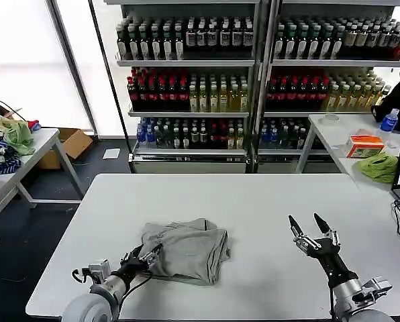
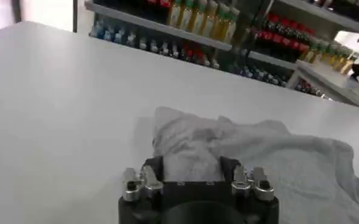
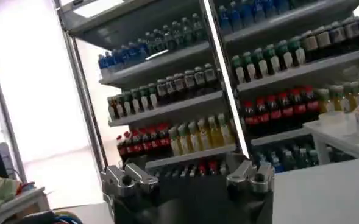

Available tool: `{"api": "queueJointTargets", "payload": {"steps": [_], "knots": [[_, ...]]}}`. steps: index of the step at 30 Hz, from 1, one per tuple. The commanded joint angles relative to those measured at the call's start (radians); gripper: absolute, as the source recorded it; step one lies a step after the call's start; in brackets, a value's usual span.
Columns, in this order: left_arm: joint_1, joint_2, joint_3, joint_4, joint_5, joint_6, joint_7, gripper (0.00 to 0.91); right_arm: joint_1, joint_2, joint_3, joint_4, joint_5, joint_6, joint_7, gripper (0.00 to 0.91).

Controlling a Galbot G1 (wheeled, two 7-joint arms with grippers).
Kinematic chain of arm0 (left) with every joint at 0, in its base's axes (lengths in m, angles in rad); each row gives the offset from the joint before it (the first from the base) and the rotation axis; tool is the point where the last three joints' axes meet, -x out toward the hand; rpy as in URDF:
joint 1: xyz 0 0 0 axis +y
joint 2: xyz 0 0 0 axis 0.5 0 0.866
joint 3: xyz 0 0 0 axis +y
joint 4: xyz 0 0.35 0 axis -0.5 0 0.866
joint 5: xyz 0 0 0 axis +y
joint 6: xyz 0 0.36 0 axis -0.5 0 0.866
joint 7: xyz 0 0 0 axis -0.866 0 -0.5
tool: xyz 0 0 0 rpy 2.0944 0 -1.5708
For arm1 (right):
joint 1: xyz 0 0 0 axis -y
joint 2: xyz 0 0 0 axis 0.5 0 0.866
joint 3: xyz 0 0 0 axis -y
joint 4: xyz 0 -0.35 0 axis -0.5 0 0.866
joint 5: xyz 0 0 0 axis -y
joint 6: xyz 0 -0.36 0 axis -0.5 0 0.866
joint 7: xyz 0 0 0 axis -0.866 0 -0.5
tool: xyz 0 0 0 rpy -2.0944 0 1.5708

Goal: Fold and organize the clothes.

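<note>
White tabletop [image 1: 254, 201] is seen carrying one roughly folded grey T-shirt [image 1: 186, 251] left of centre, so folding is judged under way. Its near-left edge is met by the left gripper [image 1: 148, 254]; whether those fingers are clamped cannot be told. The right gripper [image 1: 313, 228] is held raised well apart, fingers spread, and a further fold or tidying is judged next.

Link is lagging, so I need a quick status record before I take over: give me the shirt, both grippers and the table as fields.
garment: one light grey T-shirt, roughly folded and still rumpled, on the table's left-centre
left gripper: at the shirt's left edge, low at the table, fingers either side of the cloth edge
right gripper: open, raised above the table right of the shirt, holding nothing
table: white table, shirt lies toward the near side
fold state: bundle uneven, not yet a neat fold
</note>
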Motion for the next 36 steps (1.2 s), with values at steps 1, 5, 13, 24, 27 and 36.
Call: {"api": "queueJointTargets", "payload": {"steps": [1,5,13,24,27,36], "knots": [[0.006,0.017,-0.018,-0.02,-0.012,0.0,-0.002,0.171,0.001,0.003,-0.004,0.001,0.0,0.001,0.0,0.907],[0.009,0.011,-0.017,-0.008,-0.012,-0.011,-0.001,0.01,0.005,0.005,-0.007,0.003,0.0,0.001,0.0,0.907],[0.002,-0.007,-0.09,-0.025,-0.074,-0.017,-0.01,0.0,-0.002,0.003,-0.002,0.007,0.002,0.003,0.0,0.907],[0.014,-0.054,-0.42,-0.081,-0.362,0.004,-0.059,0.01,0.002,0.009,-0.01,0.006,0.0,0.003,0.001,0.907],[0.015,-0.044,-0.517,-0.083,-0.429,0.01,-0.075,0.01,0.0,0.008,-0.009,0.008,0.0,0.003,0.001,0.907],[0.07,0.207,-0.772,-0.175,-0.552,0.012,-0.1,0.01,0.004,0.001,-0.011,0.005,0.003,0.011,0.003,0.907]]}}
